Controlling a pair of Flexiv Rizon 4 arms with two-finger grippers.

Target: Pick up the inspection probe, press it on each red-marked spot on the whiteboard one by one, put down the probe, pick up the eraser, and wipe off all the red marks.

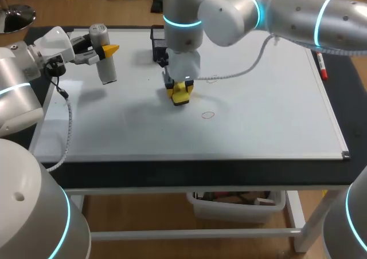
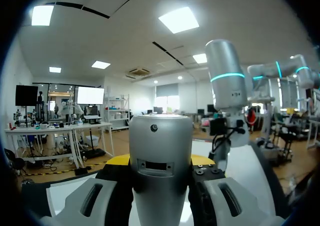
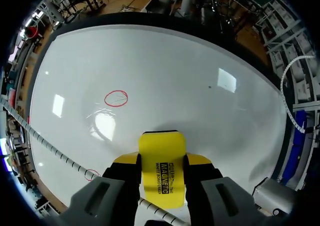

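Over whiteboard (image 1: 258,116), right end effector (image 3: 161,159) grips eraser (image 3: 161,148), left end effector (image 1: 106,50) probe (image 1: 105,64).

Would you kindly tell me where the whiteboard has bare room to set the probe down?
Free: the wide right stretch of the whiteboard between the red circle and the marker, and the near strip along its front edge. Crowded: the far left-middle, where the left gripper holds the probe beside the black basket, and the right gripper holds the eraser.
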